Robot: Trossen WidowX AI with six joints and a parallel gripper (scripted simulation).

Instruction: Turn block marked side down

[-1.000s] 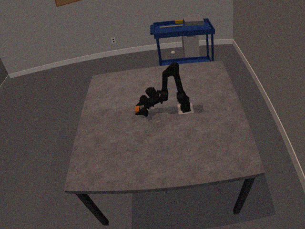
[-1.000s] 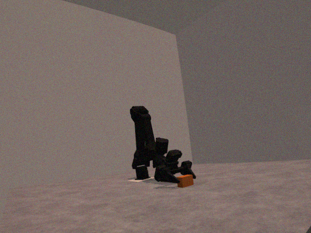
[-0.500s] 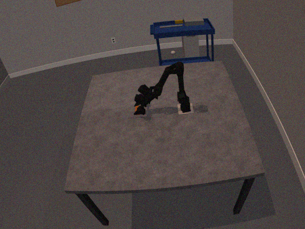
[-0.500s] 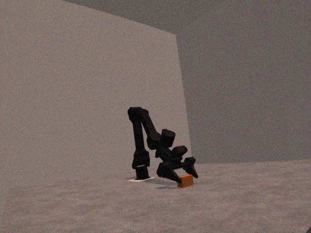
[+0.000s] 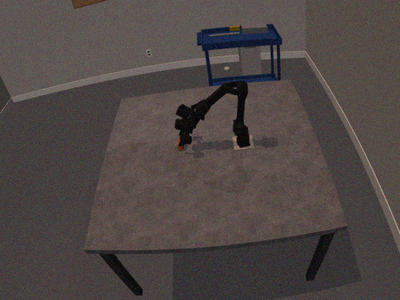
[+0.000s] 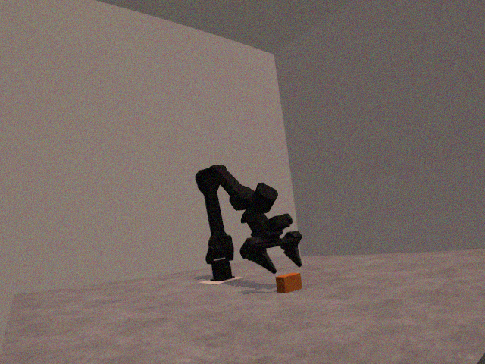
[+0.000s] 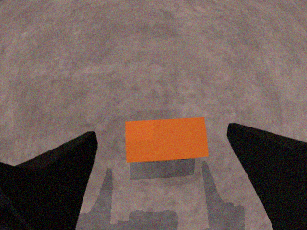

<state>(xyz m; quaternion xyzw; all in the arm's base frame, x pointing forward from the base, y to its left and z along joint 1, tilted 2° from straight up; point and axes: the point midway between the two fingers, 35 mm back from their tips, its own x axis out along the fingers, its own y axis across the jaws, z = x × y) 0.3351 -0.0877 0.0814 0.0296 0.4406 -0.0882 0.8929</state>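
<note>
In the wrist view the block (image 7: 167, 140) lies flat on the tabletop (image 7: 153, 52), an orange rectangle with its long side across the picture. The two dark fingers of the claw stand at the left and right lower corners, wide apart, and the block is between them but lower, so they do not touch it. The claw is released and holds nothing. Below the block there are grey shadows of the claw on the tabletop. No mark shows on the upper face of the block; it looks plain orange from here.

In the exterior view the claw (image 6: 284, 268) hangs above the block (image 6: 289, 282), tips pointing down, with a gap of air between the tips and the top of the block. The block rests on the tabletop (image 6: 352, 313), apart from the white base plate (image 6: 219, 280) of the arm (image 6: 213, 211). On this side of the block, and to its right, the tabletop runs on with nothing standing on it.

In the top view the block (image 5: 180, 147) is mostly hidden under the claw (image 5: 185, 141); only a small orange corner shows. It lies well away from every tabletop (image 5: 225, 206) edge, left of the arm base. Behind the tabletop stands a blue cart (image 5: 239, 53) near the wall; the things on its shelf are too small to tell.
</note>
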